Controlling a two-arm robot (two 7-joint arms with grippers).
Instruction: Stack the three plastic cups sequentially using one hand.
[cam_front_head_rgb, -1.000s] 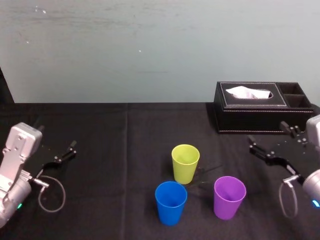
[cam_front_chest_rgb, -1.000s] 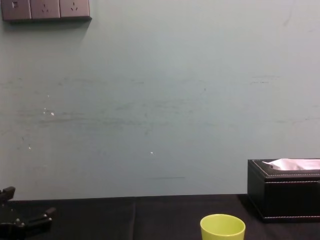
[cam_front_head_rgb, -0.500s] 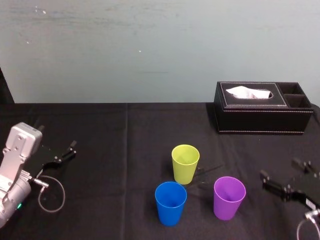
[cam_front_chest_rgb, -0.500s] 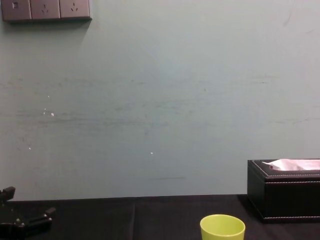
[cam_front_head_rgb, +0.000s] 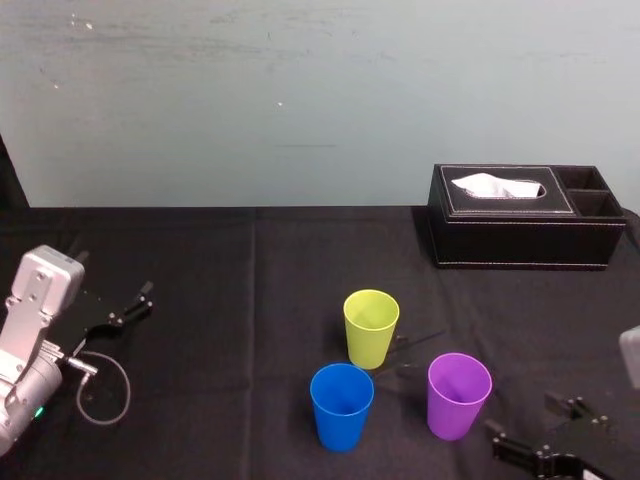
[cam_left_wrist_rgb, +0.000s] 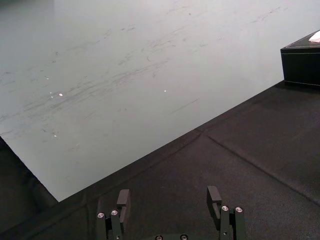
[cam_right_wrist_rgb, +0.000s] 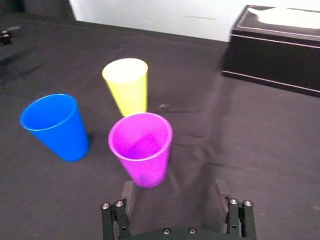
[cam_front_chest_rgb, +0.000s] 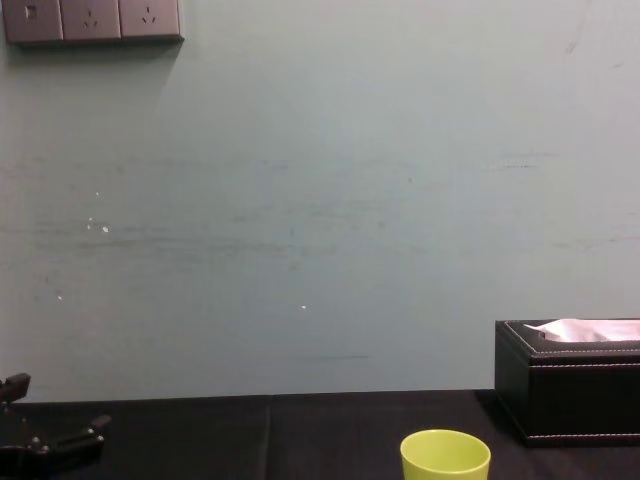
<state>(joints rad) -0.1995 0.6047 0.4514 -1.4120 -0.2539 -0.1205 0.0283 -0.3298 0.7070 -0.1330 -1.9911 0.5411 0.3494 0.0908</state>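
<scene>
Three cups stand on the black table (cam_front_head_rgb: 250, 300), all apart and none nested, so stacking is not begun. The purple cup (cam_right_wrist_rgb: 142, 150) is on the right, the blue cup (cam_front_head_rgb: 341, 405) to its left at the near edge, and the green cup (cam_front_head_rgb: 370, 328) behind and between them. All are upright with mouths up, long axis vertical, and walls tapering to a narrower base. The right gripper (cam_right_wrist_rgb: 174, 189) is low at the near right of the table, just beside the purple cup and not touching it. Its jaws are spread wide, wider than the cup, and hold nothing, and the wrist view puts the cup left of the gap's centre, ahead of the left finger. The left gripper (cam_left_wrist_rgb: 168, 195) is parked at the table's left, well apart from the cups, also spread and empty. Likely next step is a side grasp on the purple cup. Risks:
- One finger meeting the wall first would shove or tip a light cup.
- The smooth taper may let the cup slip downward out of a loose pinch.
- A hard squeeze near the rim could deform it.
- Blue and green stand near, so a wide approach could knock them.
- An off-centre drop when nesting could topple the receiving cup.

The tissue box (cam_front_head_rgb: 520, 230) sits far back on the right, out of the way.
</scene>
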